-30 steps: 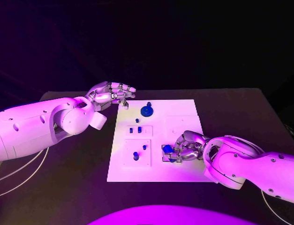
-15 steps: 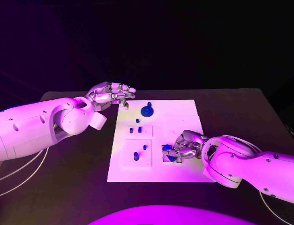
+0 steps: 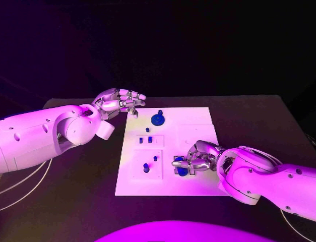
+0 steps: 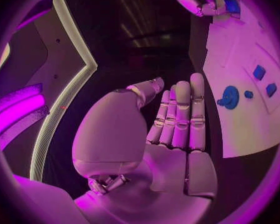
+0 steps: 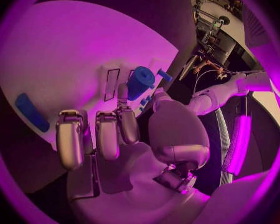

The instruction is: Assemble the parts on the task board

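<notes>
Flat dark matte rectangular table (image 3: 259, 121) seen from above, black unlit backdrop (image 3: 201, 45) behind its far edge, thin pale cables (image 3: 12, 189) trailed over the near left corner, everything washed in magenta-violet light

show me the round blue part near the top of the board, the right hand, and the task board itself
round blue part (image 3: 158, 119), head view, on its disc face
right hand (image 3: 198, 157), head view, on the back of the hand
task board (image 3: 198, 126), head view, on a bare white patch
</notes>
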You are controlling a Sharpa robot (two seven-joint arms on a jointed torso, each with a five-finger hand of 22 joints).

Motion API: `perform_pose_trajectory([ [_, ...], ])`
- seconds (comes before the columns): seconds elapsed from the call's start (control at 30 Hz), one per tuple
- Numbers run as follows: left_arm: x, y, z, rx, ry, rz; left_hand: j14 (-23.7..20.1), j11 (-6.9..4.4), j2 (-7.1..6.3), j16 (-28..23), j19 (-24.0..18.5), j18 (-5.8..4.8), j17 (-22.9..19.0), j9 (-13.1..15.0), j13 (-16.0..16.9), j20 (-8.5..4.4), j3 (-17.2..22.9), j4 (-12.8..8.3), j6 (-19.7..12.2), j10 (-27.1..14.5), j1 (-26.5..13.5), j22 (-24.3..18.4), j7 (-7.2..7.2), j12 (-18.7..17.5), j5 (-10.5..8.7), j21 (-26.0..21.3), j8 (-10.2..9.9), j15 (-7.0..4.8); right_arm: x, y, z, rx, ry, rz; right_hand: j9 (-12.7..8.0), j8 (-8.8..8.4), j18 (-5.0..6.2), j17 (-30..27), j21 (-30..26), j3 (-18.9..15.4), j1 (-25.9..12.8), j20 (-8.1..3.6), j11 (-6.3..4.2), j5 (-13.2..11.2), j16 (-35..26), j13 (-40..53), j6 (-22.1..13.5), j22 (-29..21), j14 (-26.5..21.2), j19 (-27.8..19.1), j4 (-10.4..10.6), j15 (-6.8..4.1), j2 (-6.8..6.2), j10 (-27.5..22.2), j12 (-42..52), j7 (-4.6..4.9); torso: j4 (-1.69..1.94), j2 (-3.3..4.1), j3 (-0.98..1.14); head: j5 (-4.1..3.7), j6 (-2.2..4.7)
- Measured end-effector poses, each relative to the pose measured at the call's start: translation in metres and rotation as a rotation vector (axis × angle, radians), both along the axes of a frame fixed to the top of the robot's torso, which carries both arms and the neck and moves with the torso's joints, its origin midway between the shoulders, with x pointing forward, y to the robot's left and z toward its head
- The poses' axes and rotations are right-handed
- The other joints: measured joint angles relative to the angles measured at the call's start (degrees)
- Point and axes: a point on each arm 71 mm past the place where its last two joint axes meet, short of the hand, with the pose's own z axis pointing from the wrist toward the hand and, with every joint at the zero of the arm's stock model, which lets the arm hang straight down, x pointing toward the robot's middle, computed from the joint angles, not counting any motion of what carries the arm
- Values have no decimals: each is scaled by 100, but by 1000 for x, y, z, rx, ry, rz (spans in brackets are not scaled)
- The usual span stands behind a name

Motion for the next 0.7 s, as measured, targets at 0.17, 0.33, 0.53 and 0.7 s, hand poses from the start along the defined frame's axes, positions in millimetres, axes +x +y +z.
perform_pose_trajectory([
  [0.17, 0, 1, 0, 1, 0, 2, 0, 0, 0, 0, 0, 0, 0, 0, 0, 0, 0, 0, 0, 0, 0, 0, 0, 0, 0, 0, 0, 0, -5, -5, 3, 0, -6, 5, 0, 21, 0, 0, 0, -42, 2, 0, 0, 0, 0, 0, 0, 0, 0, 0, -10, 0, 2, 0, 0, 0, -3, -1, 2, 10, 0],
  [0.33, 0, 2, 0, 2, 1, 3, 0, 0, 0, 0, 0, 0, 0, 0, 0, 0, 0, 0, 0, 0, 0, 0, 0, -1, 0, 0, 0, 0, -11, -11, 6, -1, -10, 9, 0, 21, 0, -1, 0, -78, 38, 0, 0, 0, 0, 1, 0, -1, 0, 0, -16, 0, 84, 0, 0, 0, -4, -3, 1, 13, -4],
  [0.53, 0, 3, 0, 2, 1, 4, 0, 0, 0, 0, 0, 0, 1, 0, 1, 0, 0, 0, 0, 0, 0, 0, 0, -1, 0, 0, 0, 0, -14, -13, 8, -2, -7, 18, 5, 21, 0, -1, 25, -100, 107, 0, 0, 61, 0, 5, 0, -1, 0, 0, -5, 0, 152, 0, 0, 0, -5, -2, 0, 9, -5],
  [0.7, 0, 3, 0, 3, 2, 5, 0, 0, 0, 0, 0, 0, 1, 1, 1, 0, 0, 0, 0, 0, 0, 0, 0, -1, -1, 0, 0, 0, -16, -9, 9, 0, -2, 31, 5, 43, 0, -1, 23, -158, 298, 0, 0, 165, 0, 4, 0, -1, 22, 0, -32, -21, 343, 0, 0, 0, -3, -1, 1, 2, -4],
])
